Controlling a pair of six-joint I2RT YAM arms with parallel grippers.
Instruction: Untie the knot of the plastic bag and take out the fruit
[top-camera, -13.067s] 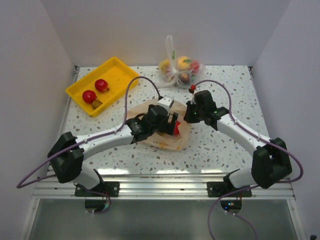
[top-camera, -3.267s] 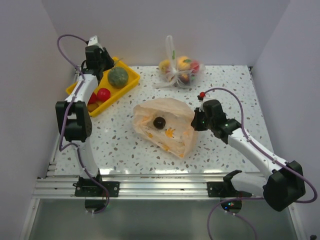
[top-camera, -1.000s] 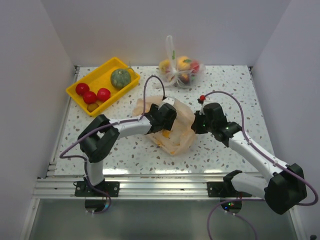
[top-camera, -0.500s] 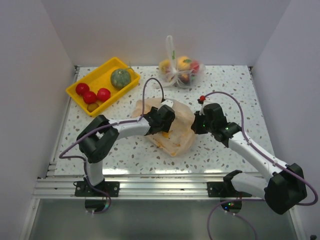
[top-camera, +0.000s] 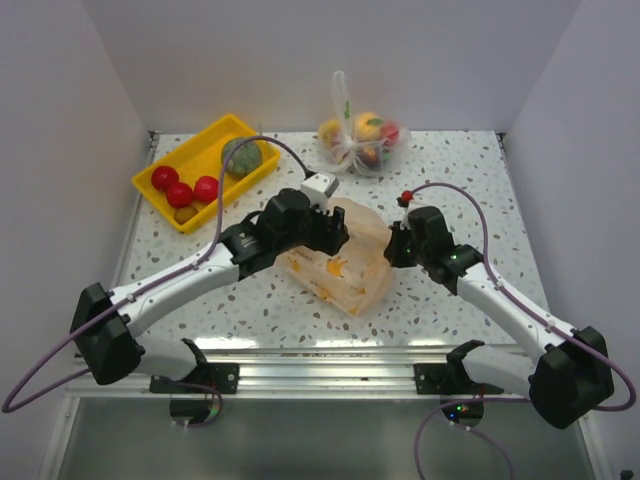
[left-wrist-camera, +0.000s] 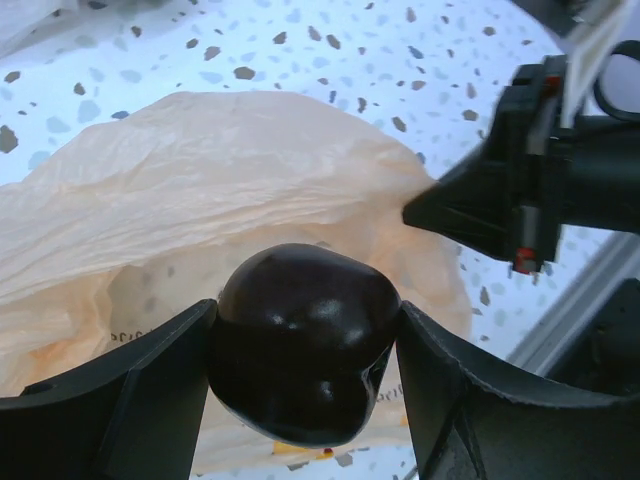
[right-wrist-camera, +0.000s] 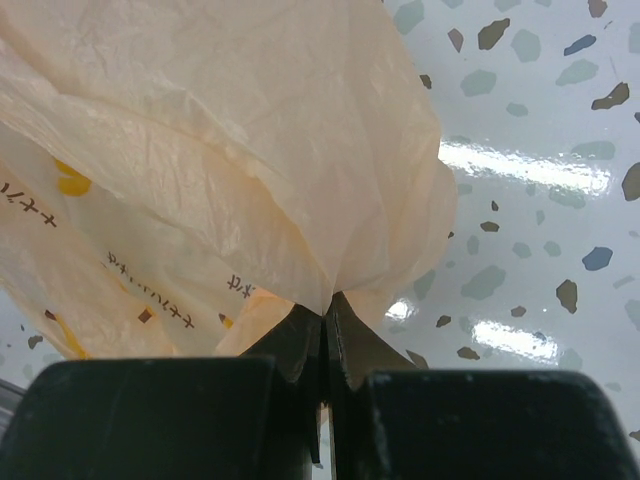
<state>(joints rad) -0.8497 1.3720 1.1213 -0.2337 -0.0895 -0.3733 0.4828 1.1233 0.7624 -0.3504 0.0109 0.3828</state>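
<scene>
the left gripper (top-camera: 334, 230) is up out of the plastic bag (top-camera: 345, 272) now. half a second ago it was buried in the bag's mouth. and it's carrying the dark fruit (left-wrist-camera: 305, 355), clamped between its fingers, the same one that lay loose inside the bag three seconds back. the left arm has swung too, its elbow dropped low and wide to the left. over at the yellow tray (top-camera: 215, 128) the count has grown since thirteen seconds ago: a third red fruit (top-camera: 206, 187) and the green fruit (top-camera: 240, 157) have joined.
</scene>
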